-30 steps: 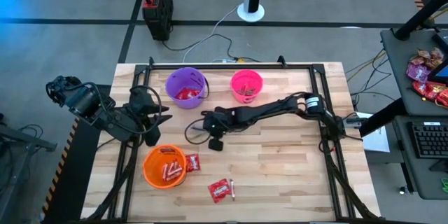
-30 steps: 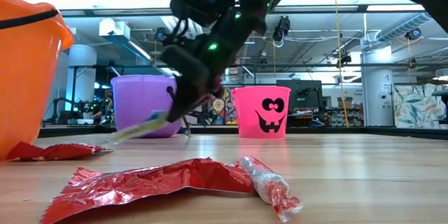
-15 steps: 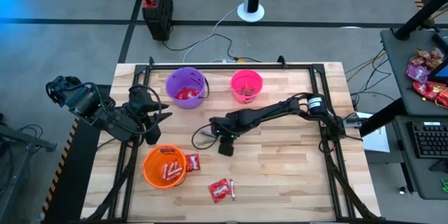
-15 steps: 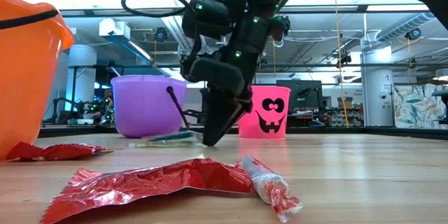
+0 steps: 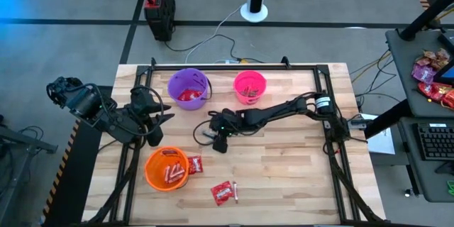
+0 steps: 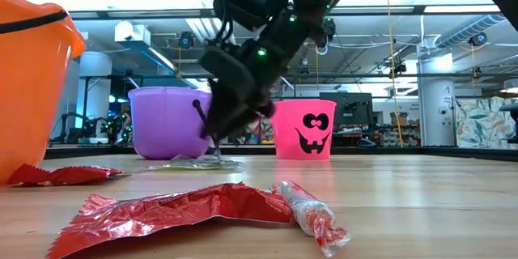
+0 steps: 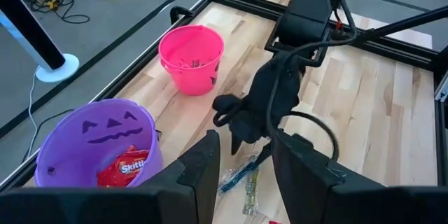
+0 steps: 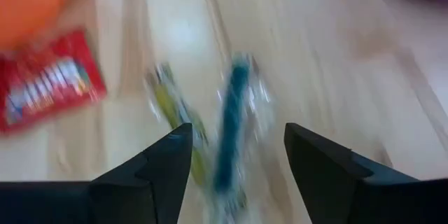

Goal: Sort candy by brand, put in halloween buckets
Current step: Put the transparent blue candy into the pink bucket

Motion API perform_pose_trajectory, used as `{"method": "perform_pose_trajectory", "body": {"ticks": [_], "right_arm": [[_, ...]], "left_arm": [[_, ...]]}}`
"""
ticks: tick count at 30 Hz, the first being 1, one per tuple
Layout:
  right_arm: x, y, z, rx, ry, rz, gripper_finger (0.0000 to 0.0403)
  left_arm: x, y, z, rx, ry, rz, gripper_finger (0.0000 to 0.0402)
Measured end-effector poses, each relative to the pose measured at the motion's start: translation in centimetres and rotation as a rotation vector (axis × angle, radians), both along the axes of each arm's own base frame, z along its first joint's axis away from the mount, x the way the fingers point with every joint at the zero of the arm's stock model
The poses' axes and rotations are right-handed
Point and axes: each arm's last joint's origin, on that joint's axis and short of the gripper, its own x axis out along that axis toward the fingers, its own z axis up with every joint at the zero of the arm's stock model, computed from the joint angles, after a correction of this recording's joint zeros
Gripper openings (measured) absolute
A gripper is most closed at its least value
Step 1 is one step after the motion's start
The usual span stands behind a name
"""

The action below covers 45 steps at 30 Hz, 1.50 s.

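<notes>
A light wooden desk (image 5: 284, 170) carries purple (image 5: 189, 88) and pink (image 5: 250, 86) buckets; an orange bucket (image 5: 167, 169) stands well apart from the purple one, with red packets (image 5: 223, 192) near it.

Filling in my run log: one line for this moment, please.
right gripper: open above green candy sticks on table | left gripper: waiting beside purple bucket | orange bucket: holds red packets

A robotics lab: framed wooden table (image 5: 284, 170), floor cables (image 5: 213, 39), open industrial hall behind.

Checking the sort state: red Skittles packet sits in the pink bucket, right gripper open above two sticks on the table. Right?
Not quite. The left wrist view shows the red Skittles packet in the purple bucket, not the pink bucket. The right gripper is open above the two sticks.
</notes>
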Motion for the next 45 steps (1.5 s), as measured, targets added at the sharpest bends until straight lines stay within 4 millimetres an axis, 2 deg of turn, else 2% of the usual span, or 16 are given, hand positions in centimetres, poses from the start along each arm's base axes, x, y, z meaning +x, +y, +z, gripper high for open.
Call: {"method": "perform_pose_trajectory", "body": {"ticks": [3,9,15,20,27,30,33,35,39,42,45], "right_arm": [[0.4,0.0,-1.0,0.006,-0.09,-0.015,0.0221],[0.9,0.1,-4.2,0.039,-0.09,-0.009,0.0222],[1.0,0.0,-5.2,0.068,-0.081,-0.058,0.0203],[1.0,-0.2,-5.3,0.065,-0.076,-0.064,0.0151],[0.8,-0.6,-5.5,0.014,-0.058,-0.041,0.0037],[0.8,-0.6,-5.0,0.005,-0.065,-0.03,0.0023],[0.4,-0.6,-3.7,0.008,-0.059,-0.023,0.0021],[0.0,-0.7,-2.0,0.009,-0.071,-0.025,0.002],[-1.6,-1.2,3.1,0.026,-0.087,-0.05,0.0019],[-3.6,-2.1,6.6,0.02,-0.061,-0.078,0.0019],[-6.1,-3.7,9.6,-0.001,-0.023,-0.161,0.0018]], "left_arm": [[0.0,0.0,0.0,0.0,0.0,0.0,0.0113],[0.0,0.0,0.0,0.009,0.003,-0.005,0.0113],[0.0,0.0,0.0,0.01,0.003,-0.005,0.0113],[0.0,0.0,0.0,0.01,0.003,-0.004,0.0113],[0.0,0.1,0.0,0.029,-0.006,0.01,0.0113],[0.0,0.1,0.0,0.031,-0.005,0.008,0.0113],[0.0,0.1,0.0,0.031,-0.005,0.007,0.0113],[0.0,0.1,0.0,0.032,-0.004,0.007,0.0113],[-0.1,0.1,-0.1,0.041,0.011,0.007,0.0113],[0.0,0.1,-0.3,0.049,0.022,0.005,0.0113],[0.1,0.0,-0.7,0.062,0.036,0.002,0.0113]]}}
